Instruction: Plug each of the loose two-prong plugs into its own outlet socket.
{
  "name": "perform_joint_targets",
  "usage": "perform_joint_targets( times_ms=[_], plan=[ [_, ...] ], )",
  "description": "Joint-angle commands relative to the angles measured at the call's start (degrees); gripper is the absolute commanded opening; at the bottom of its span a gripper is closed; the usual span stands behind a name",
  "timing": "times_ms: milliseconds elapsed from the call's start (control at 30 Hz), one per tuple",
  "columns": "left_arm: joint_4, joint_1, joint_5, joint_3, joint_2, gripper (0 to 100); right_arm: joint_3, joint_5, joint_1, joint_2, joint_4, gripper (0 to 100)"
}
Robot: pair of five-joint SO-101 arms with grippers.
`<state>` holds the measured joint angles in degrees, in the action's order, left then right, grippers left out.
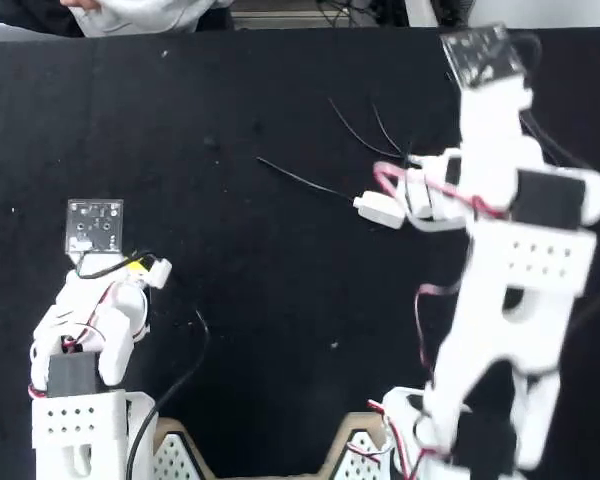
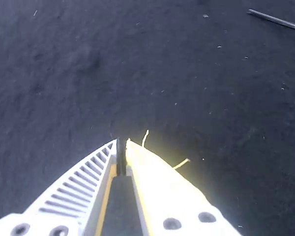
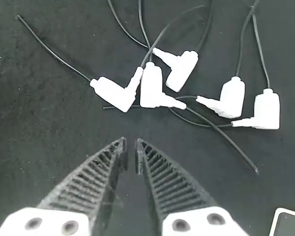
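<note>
The five plugs (image 3: 231,98) lie straight ahead of your right claw (image 3: 130,143), which is empty, its jaws parted by only a slit. The nearest plug (image 3: 151,84) sits just beyond the tips. Its long body runs in line with the claw's reach, so the jaws would close across its narrow width once you widen them. A second plug (image 3: 113,93) lies slantwise against it. Your left claw (image 2: 121,143) is clenched on nothing over bare table (image 2: 211,73), well apart from them, so the right arm is nearer.
</note>
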<state>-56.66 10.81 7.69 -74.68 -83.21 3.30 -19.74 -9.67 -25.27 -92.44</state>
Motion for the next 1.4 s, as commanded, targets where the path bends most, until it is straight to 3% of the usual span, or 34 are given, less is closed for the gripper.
perform_joint_targets(
  times_ms=[0, 233, 333, 433, 667, 833, 967, 1367],
  plan=[
    [1.85, -1.19, 1.58, 2.42, -0.70, 4, -9.98, 0.09, -1.05, -10.15, 4.84, 1.1],
    [2.29, -0.75, 1.67, -1.10, -0.70, 4, -43.21, 1.14, 0.35, -23.78, 20.40, 1.1],
    [0.97, -3.12, 1.23, -4.35, -0.70, 4, -53.14, 7.30, -1.41, -30.81, 27.60, 1.1],
    [-1.76, -5.76, 0.97, -6.55, -0.70, 4, -61.93, 7.30, -0.70, -38.73, 31.65, 1.1],
    [-6.86, -6.64, -12.57, -6.02, -0.70, 4, -77.05, 8.26, 6.33, -60.44, 30.95, 1.1],
    [-11.78, -3.91, -18.55, -5.41, -0.70, 4, -84.88, 16.00, 9.41, -75.21, 26.81, 1.2],
    [-12.75, -3.12, -17.14, -5.49, -0.70, 4, -88.57, 18.11, 12.57, -84.09, 22.07, 1.2],
    [-5.71, -3.03, -11.78, -13.93, -1.67, 3, -96.57, 23.38, 12.66, -83.38, 21.80, 1.2]
  ],
)
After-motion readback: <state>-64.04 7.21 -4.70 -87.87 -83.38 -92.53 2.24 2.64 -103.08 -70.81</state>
